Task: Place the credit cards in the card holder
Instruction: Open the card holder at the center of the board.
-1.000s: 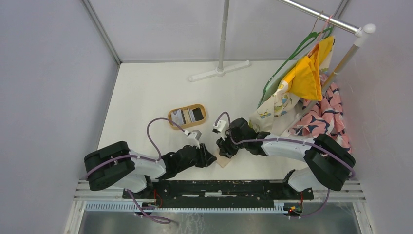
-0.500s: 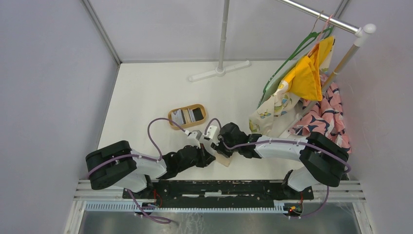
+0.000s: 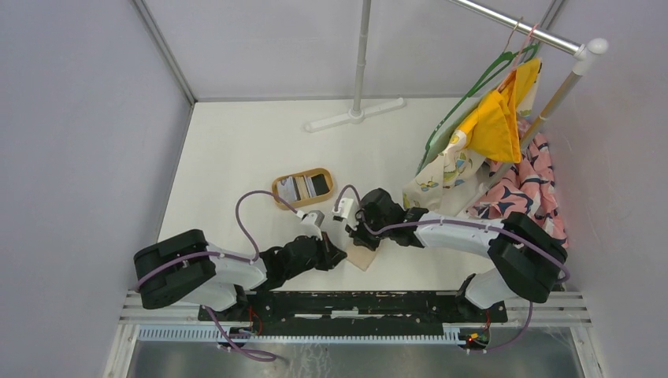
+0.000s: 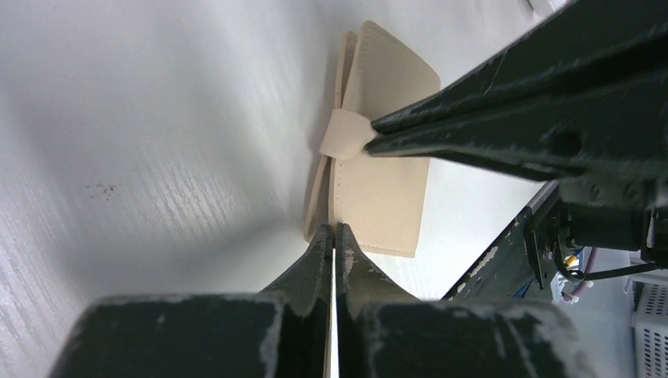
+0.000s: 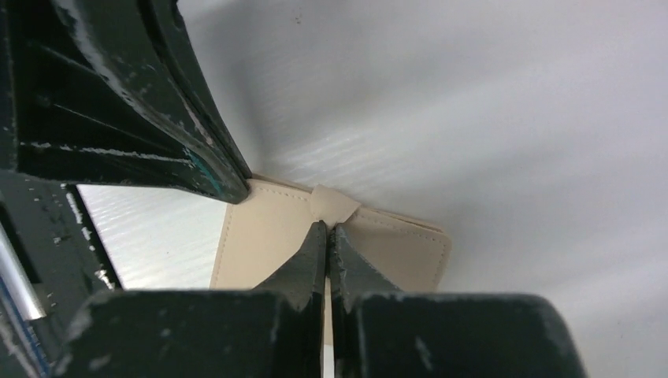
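Observation:
The beige card holder [image 3: 363, 258] lies closed on the table between my two grippers. In the left wrist view my left gripper [image 4: 334, 230] is shut on the near edge of the card holder [image 4: 386, 181]. In the right wrist view my right gripper [image 5: 327, 228] is shut on the small strap tab [image 5: 332, 203] of the card holder [image 5: 256, 244]. The right fingers [image 4: 473, 118] pinch that tab [image 4: 345, 135] in the left wrist view too. The credit cards [image 3: 296, 187], grey, striped and black, lie in an oval wooden tray [image 3: 303, 172] behind the grippers. The holder's lining is hidden.
A white stand base [image 3: 354, 116] with an upright pole sits at the back. A clothes rack [image 3: 543, 35] with a yellow garment [image 3: 496, 118] and patterned fabrics [image 3: 520, 185] fills the right side. The left fingers [image 5: 197, 157] crowd the upper left of the right wrist view.
My right gripper shifted slightly left at the card holder, then eased back slightly to the right. My left arm kept still, staying at the holder.

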Controlling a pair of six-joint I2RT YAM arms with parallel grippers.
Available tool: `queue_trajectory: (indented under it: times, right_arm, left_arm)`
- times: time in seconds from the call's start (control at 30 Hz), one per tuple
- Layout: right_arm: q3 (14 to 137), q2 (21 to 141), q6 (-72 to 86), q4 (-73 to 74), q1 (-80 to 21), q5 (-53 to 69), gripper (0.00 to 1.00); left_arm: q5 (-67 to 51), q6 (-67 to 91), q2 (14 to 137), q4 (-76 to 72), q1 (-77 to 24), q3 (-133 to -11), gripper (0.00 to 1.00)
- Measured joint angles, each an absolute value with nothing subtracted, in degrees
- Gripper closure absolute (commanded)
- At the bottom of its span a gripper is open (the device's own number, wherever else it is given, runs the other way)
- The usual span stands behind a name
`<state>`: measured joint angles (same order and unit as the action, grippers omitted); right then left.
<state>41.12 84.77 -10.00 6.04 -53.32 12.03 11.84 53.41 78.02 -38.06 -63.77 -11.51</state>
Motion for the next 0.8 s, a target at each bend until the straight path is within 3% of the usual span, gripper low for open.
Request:
queue_trajectory:
  times: [0.13, 0.3, 0.47, 0.6, 0.8]
  right_arm:
    - [40.6, 83.1, -6.9, 6.4, -46.8, 21.5, 1.00]
    - [37.2, 80.2, -0.9, 3.1, -39.6, 31.0, 1.00]
    - [33.6, 77.7, 3.6, -1.7, -34.4, 37.9, 1.00]
    - [30.5, 74.3, 6.3, -6.8, -31.2, 44.1, 1.00]
    - [28.0, 72.7, 9.0, -15.0, -28.4, 53.8, 1.00]
  left_arm:
    - [12.2, 52.2, 77.2, -37.7, -63.7, -11.4, 0.94]
    - [13.3, 48.0, 74.0, -32.1, -63.2, -13.1, 0.59]
    - [13.5, 45.3, 66.7, -25.8, -62.7, -15.2, 0.37]
    - [13.4, 45.1, 60.4, -25.0, -62.7, -14.5, 0.27]
    - [13.4, 45.4, 56.7, -25.3, -62.7, -11.2, 0.19]
